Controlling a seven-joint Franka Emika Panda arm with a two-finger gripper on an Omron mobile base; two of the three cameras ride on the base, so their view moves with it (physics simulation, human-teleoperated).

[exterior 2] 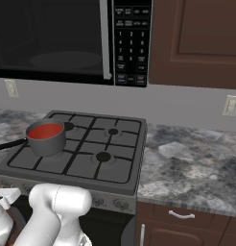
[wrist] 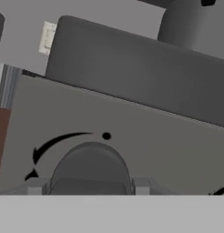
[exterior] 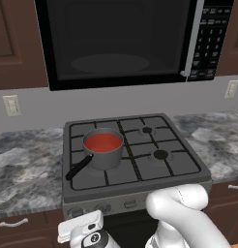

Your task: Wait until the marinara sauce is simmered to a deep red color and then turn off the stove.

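Note:
The marinara sauce [exterior: 102, 142] [exterior 2: 44, 130] is a flat red disc in a small grey saucepan [exterior: 105, 158] with a black handle. The pan stands on the front left burner of the stove [exterior: 140, 167] [exterior 2: 115, 166]. My gripper [exterior: 81, 219] is low at the stove's front panel, at the left end of the knob row. In the hand view a round grey knob [wrist: 91, 166] sits between my gripper [wrist: 89, 186] fingertips, which press on both its sides. A black arrow arc and a dot are printed on the panel around that knob.
A big black microwave [exterior: 121, 38] [exterior 2: 57, 38] hangs above the stove. Marbled grey counters [exterior: 24, 167] [exterior 2: 187, 163] lie on both sides, over brown drawers with handles [exterior 2: 181, 215]. Wall outlets [exterior: 12, 105] [exterior 2: 230, 105] sit on the grey backsplash.

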